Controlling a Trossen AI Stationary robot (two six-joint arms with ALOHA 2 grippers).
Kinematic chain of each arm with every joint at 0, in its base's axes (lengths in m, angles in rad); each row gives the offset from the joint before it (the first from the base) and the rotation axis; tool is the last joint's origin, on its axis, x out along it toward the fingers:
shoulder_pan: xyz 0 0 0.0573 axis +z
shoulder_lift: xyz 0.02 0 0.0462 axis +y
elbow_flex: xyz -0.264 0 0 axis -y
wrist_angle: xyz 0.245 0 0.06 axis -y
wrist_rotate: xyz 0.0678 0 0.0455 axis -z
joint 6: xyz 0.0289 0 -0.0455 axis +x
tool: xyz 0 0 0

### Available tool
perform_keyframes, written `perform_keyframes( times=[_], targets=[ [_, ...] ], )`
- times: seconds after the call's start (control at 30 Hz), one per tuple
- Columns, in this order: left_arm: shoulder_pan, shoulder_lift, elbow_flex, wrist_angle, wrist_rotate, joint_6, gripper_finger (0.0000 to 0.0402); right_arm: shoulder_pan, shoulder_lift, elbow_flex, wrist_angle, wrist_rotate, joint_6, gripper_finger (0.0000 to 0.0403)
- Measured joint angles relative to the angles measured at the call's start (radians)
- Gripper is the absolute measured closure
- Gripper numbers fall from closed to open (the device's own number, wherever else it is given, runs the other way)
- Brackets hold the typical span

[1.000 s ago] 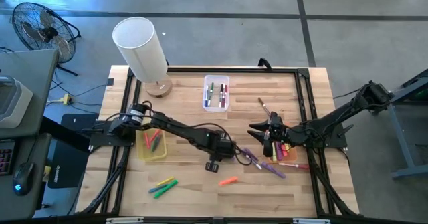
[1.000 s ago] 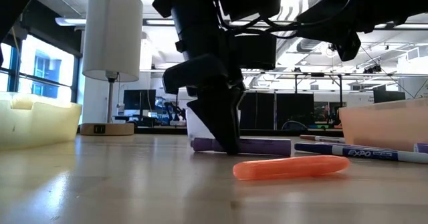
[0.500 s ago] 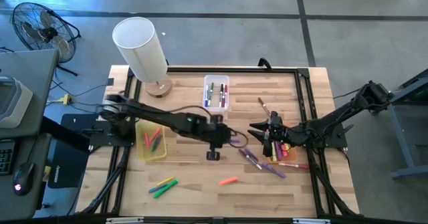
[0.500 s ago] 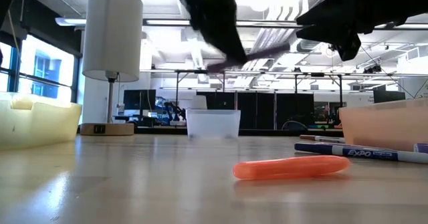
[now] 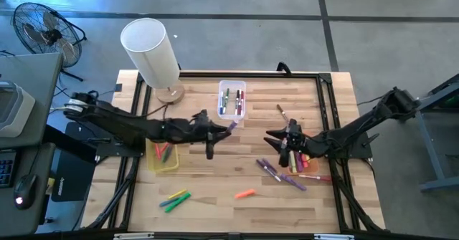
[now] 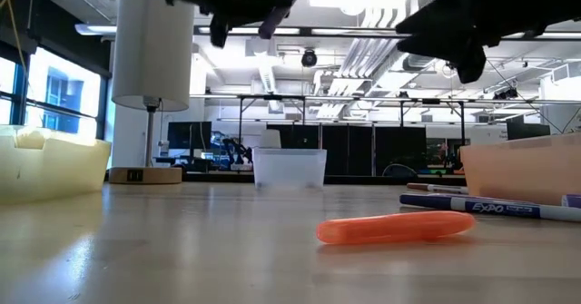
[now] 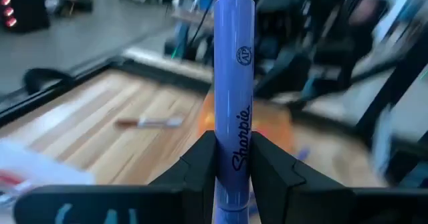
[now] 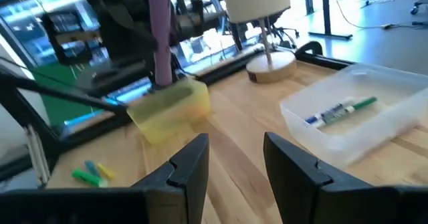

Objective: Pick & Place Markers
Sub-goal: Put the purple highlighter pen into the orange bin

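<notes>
Item, nearest edge of the table [image 5: 215, 211]: an orange marker [image 6: 395, 227] and a green-and-yellow cluster [image 5: 174, 199], lying loose, untouched.

Item, mid-table: the left gripper [image 5: 228, 127], fingers clamped on a purple marker [image 7: 233, 97]. A second ago it was down at the purple marker beside the orange bin [image 5: 307, 162]; now it is lifted clear and has swung back toward the yellow bin [image 5: 162, 154] and clear bin [image 5: 232, 99]. The pick looks done; placement remains.

Item, right side: the right gripper [image 5: 281, 144], fingers apart and empty, unmoved above two purple markers [image 5: 280, 174].

Item, far side: a lamp [image 5: 152, 54].
</notes>
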Motion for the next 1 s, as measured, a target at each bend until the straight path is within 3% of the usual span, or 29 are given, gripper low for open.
perform_keyframes(
  times=[0.13,0.27,0.47,0.67,1.0],
  targets=[
    [0.0,0.016,-0.105,0.26,0.014,-0.031,0.0337,-0.028,0.088,0.001,0.213,-0.032,-0.073,0.027],
    [0.0,0.035,-0.107,0.258,0.038,-0.044,0.0339,-0.055,0.196,0.036,0.335,-0.066,-0.102,0.0264],
    [-0.001,0.044,-0.074,0.251,0.097,0.001,0.0335,-0.098,0.368,0.19,0.337,-0.134,-0.178,0.0224],
    [-0.001,0.044,-0.072,0.221,0.098,0.007,0.0333,-0.125,0.448,0.346,0.339,-0.15,-0.321,0.0181],
    [-0.001,0.043,-0.072,0.225,0.123,0.033,0.0333,-0.194,0.463,0.476,0.254,-0.257,-0.354,0.0178]
  ],
)
